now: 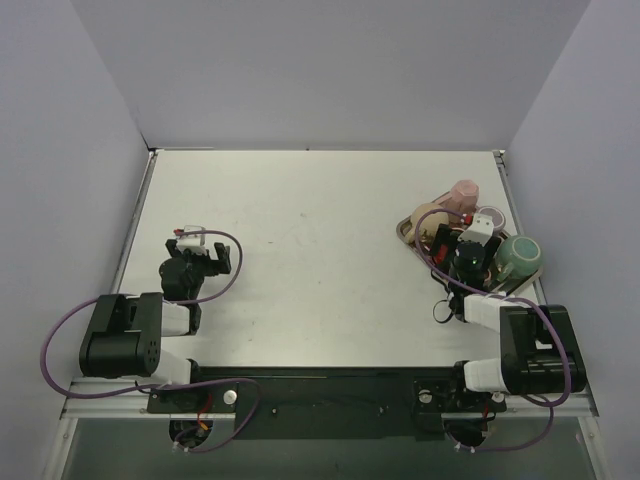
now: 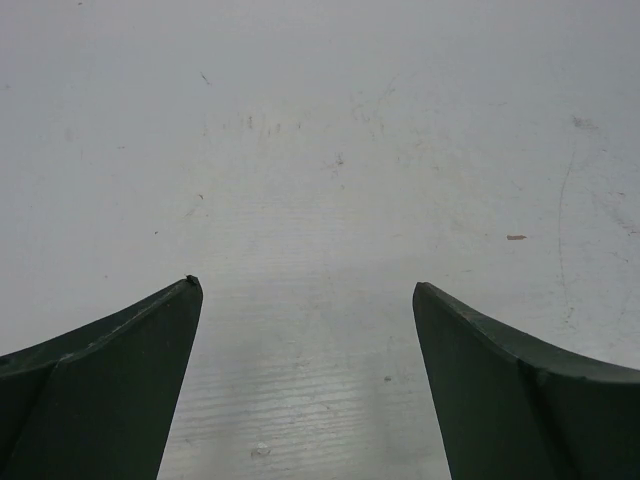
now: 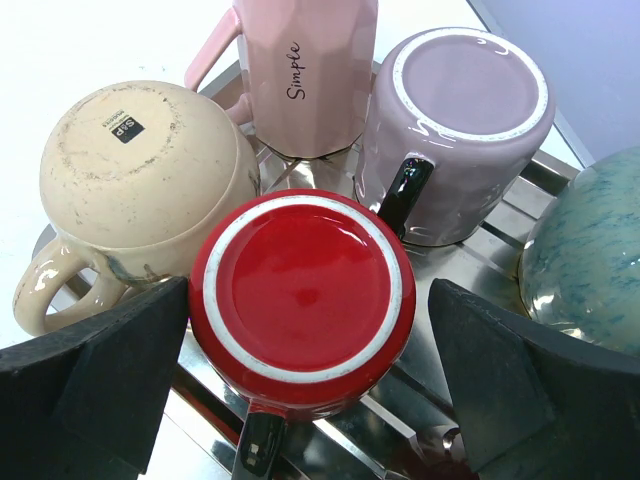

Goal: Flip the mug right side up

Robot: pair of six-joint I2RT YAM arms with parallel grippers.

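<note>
Red mug [image 3: 300, 300] stands upside down beneath the wide-spread right hand [image 3: 310, 288].

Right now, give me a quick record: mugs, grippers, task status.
rack: metal, table's right side
red mug: base up, handle toward camera
cream mug: base up
lilac mug: base up
pink mug: behind red, standing straight
teal mug: partly in view
right gripper: open, above red mug
left gripper: open, above table
task: red mug not yet righted

White table [image 1: 300, 280], one metal tray [image 1: 403, 231] on it.
Tray sits on the right side, toward the far end; tabletop scuffed, small dark speck [image 1: 300, 213] near the middle.
</note>
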